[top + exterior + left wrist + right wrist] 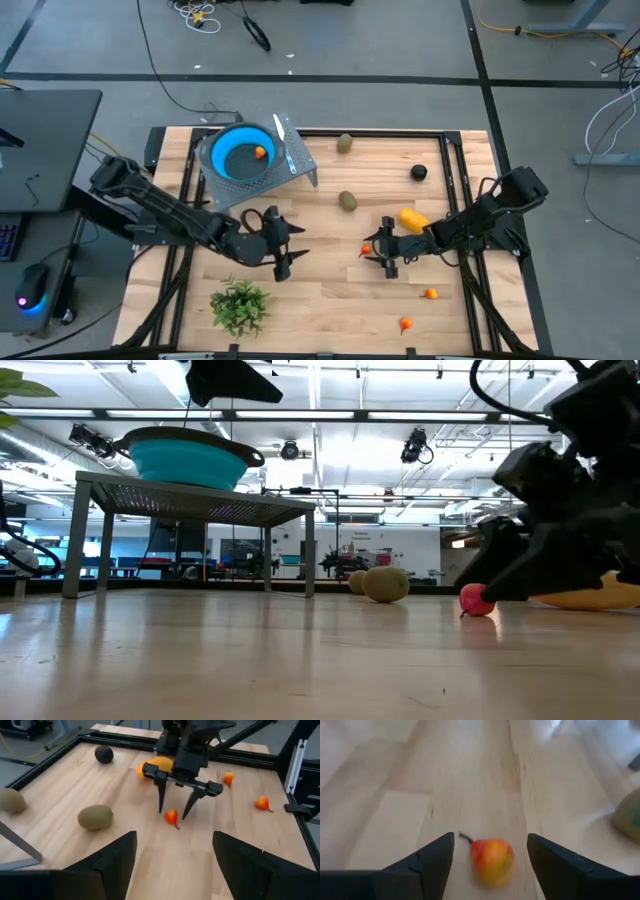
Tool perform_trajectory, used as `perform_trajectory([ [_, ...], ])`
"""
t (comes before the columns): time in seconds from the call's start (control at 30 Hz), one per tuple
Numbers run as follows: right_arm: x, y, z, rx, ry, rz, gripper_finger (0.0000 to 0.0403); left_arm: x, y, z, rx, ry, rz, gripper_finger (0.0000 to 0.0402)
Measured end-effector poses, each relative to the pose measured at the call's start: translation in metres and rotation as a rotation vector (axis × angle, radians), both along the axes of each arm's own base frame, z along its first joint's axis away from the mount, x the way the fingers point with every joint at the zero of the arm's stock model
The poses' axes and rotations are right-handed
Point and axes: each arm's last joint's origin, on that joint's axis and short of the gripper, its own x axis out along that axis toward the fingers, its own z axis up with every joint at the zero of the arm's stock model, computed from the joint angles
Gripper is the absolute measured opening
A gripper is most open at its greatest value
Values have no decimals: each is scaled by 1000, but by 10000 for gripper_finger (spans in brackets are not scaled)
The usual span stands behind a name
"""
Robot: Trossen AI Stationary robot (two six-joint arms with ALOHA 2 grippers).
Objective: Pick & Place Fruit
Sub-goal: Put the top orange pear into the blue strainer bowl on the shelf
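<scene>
A tiny red-orange fruit lies on the wooden table, and also shows in the high view. My right gripper is open, low over the table, with one finger on each side of the fruit and a gap to each; from the left wrist view its fingers straddle the fruit. My left gripper is open and empty at the table's middle, left of the fruit. The larger yellow-orange piece lies just behind my right gripper. One orange fruit lies in the blue bowl.
The bowl sits on a metal stand at the far left. Two olive-brown ovals, a dark ball and two more tiny orange fruits lie about. A green plant sprig lies near the front left.
</scene>
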Motion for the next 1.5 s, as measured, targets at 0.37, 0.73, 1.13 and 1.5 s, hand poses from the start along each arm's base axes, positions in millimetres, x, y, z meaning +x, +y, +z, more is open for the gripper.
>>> perform_trajectory([
  [0.37,6,2,-10,0,18,-13,262,-2,-9,-20,68,-18,2,267],
  [0.73,6,2,-11,9,30,-9,211,-3,-11,-21,77,-13,7,267],
  [1.13,7,3,-8,22,-5,-7,166,-3,-11,-21,112,-6,-21,267],
  [1.5,22,9,20,222,-295,10,163,-2,-25,-7,537,-51,-255,267],
])
